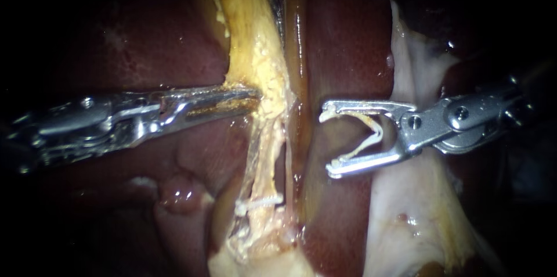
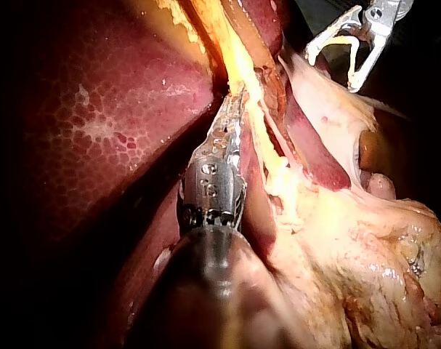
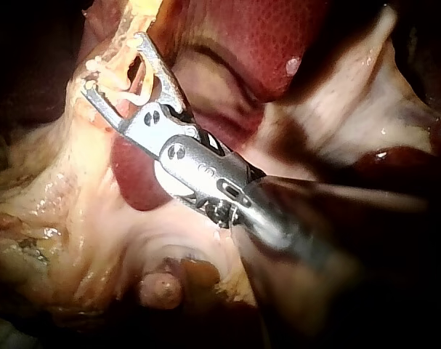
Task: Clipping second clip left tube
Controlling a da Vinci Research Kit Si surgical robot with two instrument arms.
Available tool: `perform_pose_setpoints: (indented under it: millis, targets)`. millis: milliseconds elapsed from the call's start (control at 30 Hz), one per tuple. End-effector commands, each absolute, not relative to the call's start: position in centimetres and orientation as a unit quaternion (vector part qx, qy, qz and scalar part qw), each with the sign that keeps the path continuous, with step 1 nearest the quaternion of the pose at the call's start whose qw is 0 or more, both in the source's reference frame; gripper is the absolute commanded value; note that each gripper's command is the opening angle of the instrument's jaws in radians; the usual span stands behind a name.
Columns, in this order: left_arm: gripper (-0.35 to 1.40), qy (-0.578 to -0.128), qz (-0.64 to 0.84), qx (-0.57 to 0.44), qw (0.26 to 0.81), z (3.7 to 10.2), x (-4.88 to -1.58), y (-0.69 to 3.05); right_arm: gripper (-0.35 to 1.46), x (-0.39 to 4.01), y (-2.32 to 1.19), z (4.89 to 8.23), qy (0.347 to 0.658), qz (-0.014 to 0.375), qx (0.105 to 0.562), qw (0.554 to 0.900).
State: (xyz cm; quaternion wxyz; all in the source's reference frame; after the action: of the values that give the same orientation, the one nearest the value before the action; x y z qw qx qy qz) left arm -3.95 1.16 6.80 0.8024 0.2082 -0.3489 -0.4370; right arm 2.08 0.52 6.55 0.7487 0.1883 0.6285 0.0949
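My left instrument (image 1: 252, 101) comes in from the left, its jaws shut on the yellowish tissue (image 1: 264, 74) above the left tube (image 1: 264, 161). A white clip (image 1: 259, 202) sits across that tube lower down. A thin strand (image 1: 288, 164) runs just to its right. My right instrument (image 1: 326, 142) hangs right of the tubes, apart from them. Its jaws stand wide with a pale V-shaped clip (image 1: 371, 135) seated between them. The left wrist view shows the left jaws (image 2: 233, 105) clamped on the yellow strand. In the right wrist view the loaded instrument (image 3: 112, 64) points at the yellow tissue.
Dark red liver (image 1: 348, 39) lies behind and on both sides of the tubes. A pale whitish sheet of tissue (image 1: 418, 207) lies under my right instrument. Yellow fatty tissue (image 2: 365, 254) spreads beside the left shaft.
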Motion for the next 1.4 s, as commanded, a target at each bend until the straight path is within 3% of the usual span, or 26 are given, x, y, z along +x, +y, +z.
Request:
perform_pose_setpoints:
  millis: [33,200,533,833,1400]
  targets:
    - [-0.35,-0.349,-0.437,0.209,0.802,6.78,-3.94,1.17,0.60,2.09,0.52,6.55,0.628,0.095,0.188,0.749]
    - [-0.35,-0.351,-0.443,0.212,0.797,6.45,-3.75,1.35,0.60,2.18,0.40,6.63,0.631,0.088,0.190,0.747]
    - [-0.35,-0.392,-0.454,0.188,0.778,5.49,-3.24,1.70,0.60,2.64,-0.02,7.07,0.627,0.106,0.235,0.735]
    - [-0.35,-0.404,-0.456,0.179,0.773,5.07,-3.26,1.60,0.59,2.92,-0.19,7.39,0.609,0.122,0.263,0.739]
    - [-0.35,-0.405,-0.456,0.180,0.772,5.05,-3.27,1.58,0.57,3.38,-0.34,7.65,0.586,0.134,0.333,0.727]
